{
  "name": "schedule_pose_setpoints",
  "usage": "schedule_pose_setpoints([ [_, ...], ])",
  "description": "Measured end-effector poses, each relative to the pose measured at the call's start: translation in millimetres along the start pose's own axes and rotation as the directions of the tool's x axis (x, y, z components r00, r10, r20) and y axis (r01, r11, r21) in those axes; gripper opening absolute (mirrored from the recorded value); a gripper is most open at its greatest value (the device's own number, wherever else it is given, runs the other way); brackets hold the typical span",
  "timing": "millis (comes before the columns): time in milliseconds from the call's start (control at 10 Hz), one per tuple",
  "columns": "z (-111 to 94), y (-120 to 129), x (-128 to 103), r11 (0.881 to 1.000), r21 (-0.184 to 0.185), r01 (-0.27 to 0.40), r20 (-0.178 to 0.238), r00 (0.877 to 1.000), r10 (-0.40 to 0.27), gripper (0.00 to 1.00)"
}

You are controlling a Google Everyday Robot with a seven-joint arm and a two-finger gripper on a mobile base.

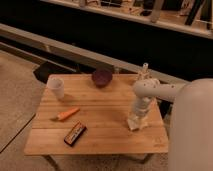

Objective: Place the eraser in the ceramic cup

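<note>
The gripper (136, 121) is seen lowered to the right-hand part of the wooden bench (110, 146), pointing down from the pale arm (150, 91) that reaches in from the robot's large white body (192, 131) at the right edge of the camera view. Its jaws are spread, not pressed together. The eraser (131, 124), a small off-white block, is found right at the tip of the gripper, lying on the bench top. Whether it is touched by the gripper cannot be told, and it is not lifted.

The ceramic cup (56, 88) is placed well apart from the gripper, far to its left in the camera view and farther back, near the rear left corner of the bench. It stands upright and nothing can be made out inside it.

A dark purple bowl (102, 77) is set behind the gripper and to its left, near the rear edge of the bench, between the cup and the arm. A slim orange object (67, 114) is laid flat to the left of the gripper, about level with it and in front of the cup. A dark flat bar with orange trim (75, 133) is laid nearer the front edge, to the left of the gripper and just in front of the orange object, apart from it. Bare wood is left between the gripper and these three things. The bench is stood on a speckled floor (15, 102).
</note>
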Motion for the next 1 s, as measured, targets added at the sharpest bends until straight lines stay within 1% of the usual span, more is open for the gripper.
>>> schedule_pose_setpoints([
  [100,1,0,0,1.000,-0.001,0.001,0.001,1.000,-0.001,0.65],
  [200,2,3,0,1.000,-0.019,0.008,0.008,1.000,-0.008,0.65],
  [300,5,10,0,0.998,-0.060,0.033,0.025,0.999,-0.032,0.62],
  [400,8,17,2,0.992,-0.100,0.071,0.045,0.997,-0.067,0.55],
  [500,10,22,4,0.984,-0.137,0.111,0.068,0.992,-0.102,0.43],
  [600,11,23,6,0.978,-0.158,0.133,0.081,0.989,-0.121,0.34],
  [700,13,22,10,0.972,-0.174,0.155,0.093,0.986,-0.141,0.22],
  [900,14,18,16,0.967,-0.181,0.180,0.102,0.981,-0.163,0.04],
  [1000,12,18,18,0.965,-0.177,0.193,0.107,0.979,-0.176,0.00],
])
